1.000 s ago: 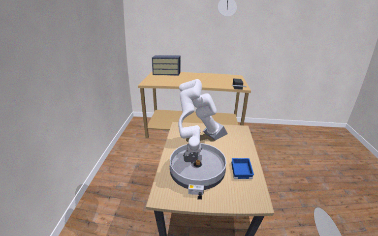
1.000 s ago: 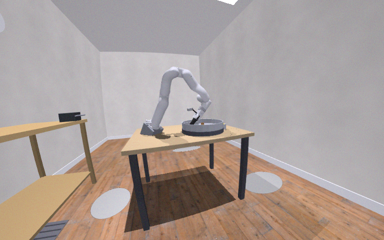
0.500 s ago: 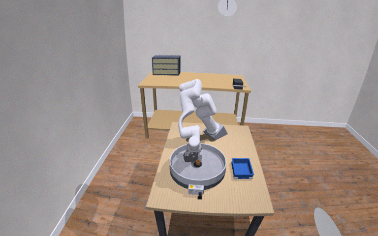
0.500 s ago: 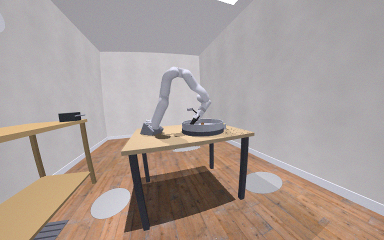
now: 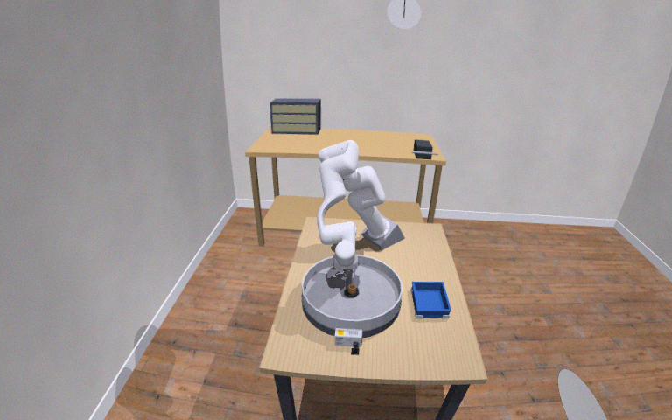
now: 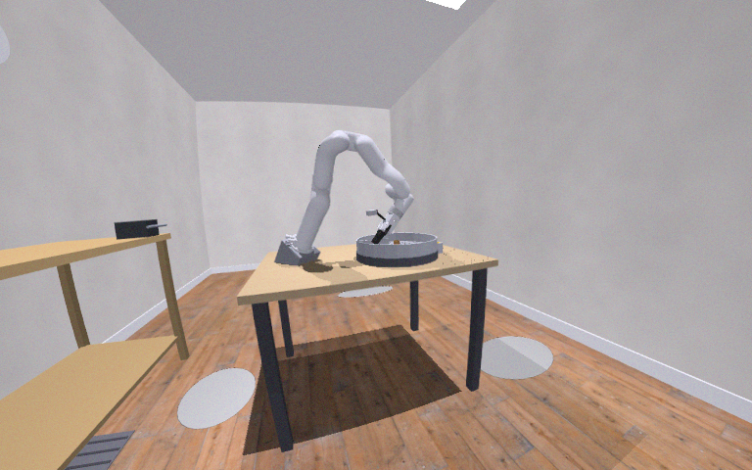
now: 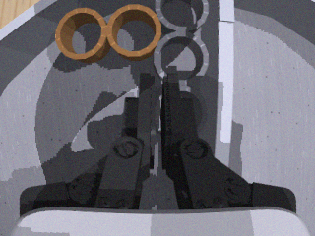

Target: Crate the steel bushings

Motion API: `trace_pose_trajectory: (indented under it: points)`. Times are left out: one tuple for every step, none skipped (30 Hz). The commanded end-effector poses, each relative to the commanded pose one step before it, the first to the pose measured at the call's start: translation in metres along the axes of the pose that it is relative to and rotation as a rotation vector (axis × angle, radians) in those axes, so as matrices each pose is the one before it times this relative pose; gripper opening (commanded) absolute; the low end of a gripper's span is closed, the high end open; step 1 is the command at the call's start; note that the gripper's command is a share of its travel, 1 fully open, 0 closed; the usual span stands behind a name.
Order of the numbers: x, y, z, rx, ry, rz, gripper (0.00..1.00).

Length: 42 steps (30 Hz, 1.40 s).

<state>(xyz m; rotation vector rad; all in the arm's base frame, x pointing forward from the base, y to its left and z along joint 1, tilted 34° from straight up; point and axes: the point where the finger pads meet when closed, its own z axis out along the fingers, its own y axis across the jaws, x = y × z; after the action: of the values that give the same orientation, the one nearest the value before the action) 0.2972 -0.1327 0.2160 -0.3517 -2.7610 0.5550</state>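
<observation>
On the turning table, the wrist view showed two brass-coloured bushings touching at left, two grey steel bushings beside them. The claw stood nearly closed, gripping nothing. Only the top view showed the blue crate rightward on the bench.
</observation>
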Motion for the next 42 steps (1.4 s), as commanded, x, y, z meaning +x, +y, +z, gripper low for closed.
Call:
trace_pose_trajectory:
  points:
    - [0.00833, 0.00023, -0.01155, -0.00186, -0.00311, 0.00058, 0.00]
    - [0.00289, -0.00001, -0.00344, 0.00000, 0.00000, 0.00000, 0.00]
    - [0.00305, -0.00001, -0.00363, 0.00000, 0.00000, 0.00000, 0.00]
    - [0.00315, -0.00001, -0.00375, 0.00000, 0.00000, 0.00000, 0.00]
    - [0.00319, -0.00001, -0.00380, 0.00000, 0.00000, 0.00000, 0.00]
    - [0.00318, -0.00001, -0.00379, 0.00000, 0.00000, 0.00000, 0.00]
    - [0.00312, -0.00001, -0.00371, 0.00000, 0.00000, 0.00000, 0.00]
    - [0.00300, -0.00001, -0.00357, 0.00000, 0.00000, 0.00000, 0.00]
    - [0.00283, -0.00001, -0.00337, 0.00000, 0.00000, 0.00000, 0.00]
    - [0.00261, -0.00001, -0.00312, 0.00000, 0.00000, 0.00000, 0.00]
    - [0.00236, -0.00001, -0.00281, 0.00000, 0.00000, 0.00000, 0.00]
    - [0.00208, -0.00001, -0.00247, -0.00001, 0.00000, -0.00001, 0.00]
    - [0.00000, 0.00000, 0.00000, 0.00000, 0.00000, 0.00000, 0.00]
    - [0.00000, 0.00000, 0.00000, 0.00000, 0.00000, 0.00000, 0.00]
    - [0.00177, 0.00000, -0.00211, 0.00000, 0.00000, 0.00000, 0.00]
    - [0.00146, 0.00000, -0.00172, 0.00000, 0.00000, 0.00000, 0.00]
    - [0.00112, 0.00000, -0.00135, 0.00001, 0.00000, 0.00001, 0.00]
    - [0.00082, 0.00000, -0.00097, 0.00000, 0.00000, 0.00000, 0.00]
    - [0.00054, 0.00000, -0.00064, 0.00000, 0.00000, 0.00000, 0.00]
    - [0.00030, 0.00000, -0.00035, 0.00000, 0.00000, 0.00000, 0.00]
    - [0.00012, 0.00000, -0.00014, 0.00000, 0.00000, 0.00000, 0.00]
    - [0.00002, 0.00000, -0.00002, 0.00000, 0.00000, 0.00000, 0.00]
    - [0.00000, 0.00000, 0.00000, 0.00000, 0.00000, 0.00000, 0.00]
    - [0.00000, 0.00000, 0.00000, 0.00000, 0.00000, 0.00000, 0.00]
    - [0.00000, 0.00000, 0.00000, 0.00000, 0.00000, 0.00000, 0.00]
    - [0.00000, 0.00000, 0.00000, 0.00000, 0.00000, 0.00000, 0.00]
    - [0.00000, 0.00000, 0.00000, 0.00000, 0.00000, 0.00000, 0.00]
    - [0.00000, 0.00000, 0.00000, 0.00000, 0.00000, 0.00000, 0.00]
    - [0.00000, 0.00000, 0.00000, 0.00000, 0.00000, 0.00000, 0.00]
    - [0.00000, 0.00000, 0.00000, 0.00000, 0.00000, 0.00000, 0.00]
    - [0.00000, 0.00000, 0.00000, 0.00000, 0.00000, 0.00000, 0.00]
    - [0.00000, 0.00000, 0.00000, 0.00000, 0.00000, 0.00000, 0.00]
    - [0.00000, 0.00000, 0.00000, 0.00000, 0.00000, 0.00000, 0.00]
    - [-0.00001, 0.00002, 0.00000, 0.00000, 0.00000, 0.00000, 0.00]
    - [-0.00004, 0.00014, -0.00003, 0.00000, 0.00000, 0.00000, 0.00]
    - [-0.00010, 0.00038, -0.00008, 0.00000, 0.00000, 0.00000, 0.00]
    - [-0.00018, 0.00071, -0.00015, 0.00000, 0.00000, 0.00000, 0.00]
    - [-0.00028, 0.00113, -0.00024, 0.00000, 0.00000, 0.00000, 0.00]
    - [-0.00040, 0.00163, -0.00034, 0.00000, 0.00000, 0.00000, 0.00]
    - [-0.00055, 0.00220, -0.00046, 0.00000, 0.00000, 0.00000, 0.00]
    - [-0.00070, 0.00283, -0.00059, 0.00000, 0.00000, 0.00000, 0.00]
    - [-0.00088, 0.00352, -0.00074, 0.00000, 0.00000, 0.00000, 0.00]
